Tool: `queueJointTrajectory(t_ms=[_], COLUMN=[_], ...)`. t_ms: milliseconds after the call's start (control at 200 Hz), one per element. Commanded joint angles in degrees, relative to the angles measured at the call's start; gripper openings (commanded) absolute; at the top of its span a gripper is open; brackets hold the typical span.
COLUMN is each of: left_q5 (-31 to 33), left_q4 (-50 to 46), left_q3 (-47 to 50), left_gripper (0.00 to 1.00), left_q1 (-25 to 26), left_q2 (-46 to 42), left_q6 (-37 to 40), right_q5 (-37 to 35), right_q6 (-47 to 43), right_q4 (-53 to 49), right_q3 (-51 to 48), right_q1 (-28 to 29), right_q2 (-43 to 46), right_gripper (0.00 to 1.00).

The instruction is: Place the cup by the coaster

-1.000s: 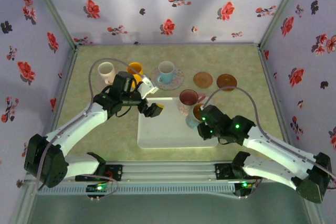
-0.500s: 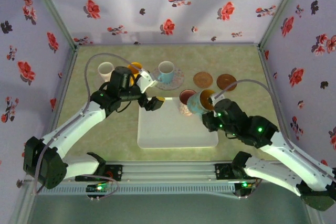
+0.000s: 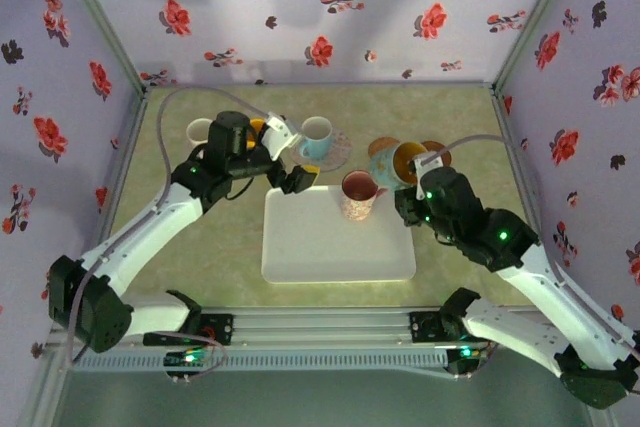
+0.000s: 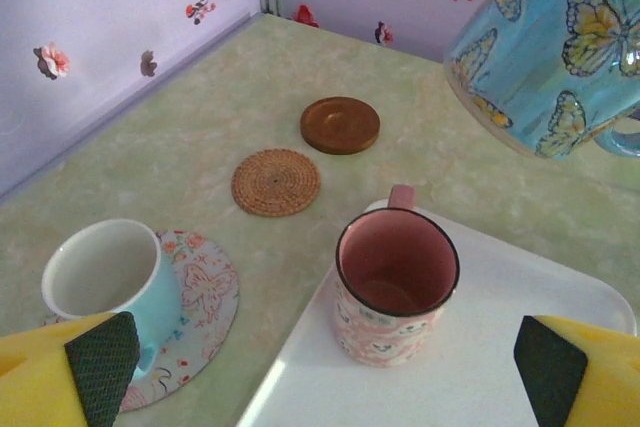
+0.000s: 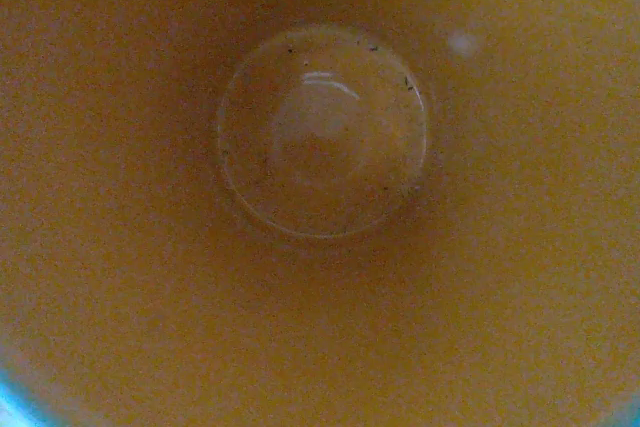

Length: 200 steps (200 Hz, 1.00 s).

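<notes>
The cup (image 3: 388,159), blue with butterflies and yellow inside, hangs tilted in the air over the two bare coasters at the back right, with my right gripper (image 3: 413,173) shut on its handle. In the left wrist view the cup (image 4: 545,47) floats above the table, right of the woven coaster (image 4: 275,182) and the dark brown coaster (image 4: 340,125). The right wrist view looks into the cup's yellow inside (image 5: 320,137). My left gripper (image 3: 298,177) is open and holds nothing, just behind the tray's far left corner; its yellow fingers (image 4: 60,377) frame the pink cup.
A pink patterned cup (image 3: 358,194) stands on the white tray (image 3: 330,252) near its far edge. A light-blue cup (image 3: 317,137) sits on a butterfly coaster (image 4: 205,297) at the back. A cream cup (image 3: 200,132) and a yellow cup (image 3: 258,127) stand back left.
My right arm lifted the blue cup off the tray and carried it back and to the right, above the coasters. My left gripper drew back toward the far wall, still open.
</notes>
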<state>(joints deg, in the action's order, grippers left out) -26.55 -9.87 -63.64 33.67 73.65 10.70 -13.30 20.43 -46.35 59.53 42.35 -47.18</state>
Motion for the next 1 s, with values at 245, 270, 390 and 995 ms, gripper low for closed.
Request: queueJointTrajectory(t_ms=[245,270,390,995], left_q5=[-1.49,-1.62,-2.06,-3.38], left_q4=[3.71,3.80,3.55,6.68], left_q3=[-6.19,-6.30,-7.15,-12.07], left_gripper=[1.00,1.00,1.00,1.00], left_q1=[-1.05,-1.13,-1.50,-3.86], left_q2=[6.12,6.38,7.75,17.76], left_q6=[-1.82,-1.82,-1.73,-3.99], right_q5=[3.49,3.29,3.42,11.79], right_q6=[-4.03,-4.08,-4.23,-7.44], right_q4=[6.94,7.01,7.85,8.38], right_q3=[9.93,10.29,11.82,23.49], right_q1=[-7.92,-8.33,-10.65,-23.36], right_q2=[-9.18,-9.87,-12.83,-31.88], right_gripper=[0.00,0.00,0.00,0.00])
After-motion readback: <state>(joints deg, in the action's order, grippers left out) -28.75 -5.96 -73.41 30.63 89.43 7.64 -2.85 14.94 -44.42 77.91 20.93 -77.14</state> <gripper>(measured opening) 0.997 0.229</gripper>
